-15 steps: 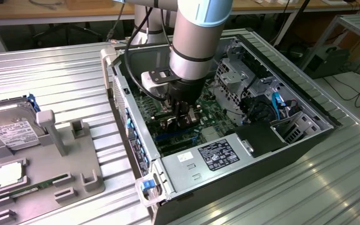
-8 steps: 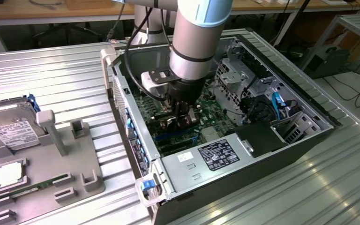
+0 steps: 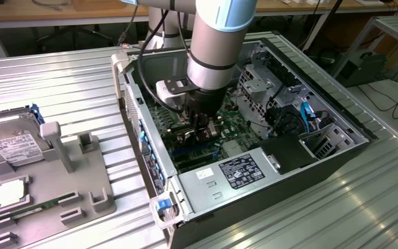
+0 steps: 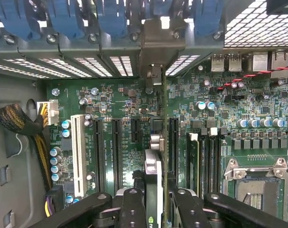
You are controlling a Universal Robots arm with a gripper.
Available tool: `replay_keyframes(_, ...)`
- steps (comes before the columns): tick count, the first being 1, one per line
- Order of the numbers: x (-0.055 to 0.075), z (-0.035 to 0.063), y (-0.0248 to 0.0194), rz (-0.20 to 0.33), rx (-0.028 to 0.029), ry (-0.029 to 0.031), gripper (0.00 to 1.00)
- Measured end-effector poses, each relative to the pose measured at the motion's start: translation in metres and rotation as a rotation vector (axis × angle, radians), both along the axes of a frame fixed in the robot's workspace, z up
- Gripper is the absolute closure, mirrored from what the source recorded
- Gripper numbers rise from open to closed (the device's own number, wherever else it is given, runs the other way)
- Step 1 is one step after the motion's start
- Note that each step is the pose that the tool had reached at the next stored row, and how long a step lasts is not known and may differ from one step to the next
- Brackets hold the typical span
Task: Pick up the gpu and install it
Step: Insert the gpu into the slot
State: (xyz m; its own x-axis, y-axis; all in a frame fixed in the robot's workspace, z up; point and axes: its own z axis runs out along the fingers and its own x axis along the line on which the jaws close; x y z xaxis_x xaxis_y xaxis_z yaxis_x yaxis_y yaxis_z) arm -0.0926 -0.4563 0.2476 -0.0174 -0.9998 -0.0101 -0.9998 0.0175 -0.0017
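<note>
Inside the open computer case (image 3: 354, 136), my gripper (image 3: 200, 128) reaches down over the green motherboard (image 4: 110, 97). It is shut on the gpu (image 4: 153, 183), which I see edge-on between the black fingers (image 4: 132, 209) in the wrist view. The card stands upright over the black expansion slots (image 4: 173, 142). Its silver end bracket (image 4: 156, 45) reaches to the rear slot openings of the case. In the exterior view the gpu (image 3: 188, 136) shows as a dark piece below the wrist, low among the boards. Whether its edge sits in a slot I cannot tell.
A white slot (image 4: 78, 154) and a braided cable bundle (image 4: 18, 122) lie to one side of the card, the CPU socket (image 4: 255, 183) to the other. Blue clips (image 4: 63, 19) line the rear wall. At the exterior view's left, a grey fixture (image 3: 74, 181) holds a hard drive (image 3: 12, 146) and a memory stick (image 3: 39, 209).
</note>
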Motion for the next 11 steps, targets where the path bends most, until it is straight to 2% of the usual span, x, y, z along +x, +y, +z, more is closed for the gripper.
replay_keyframes(11, 0.0, -0.0013, 0.0, 0.0, 0.0003, -0.0001, 0.73)
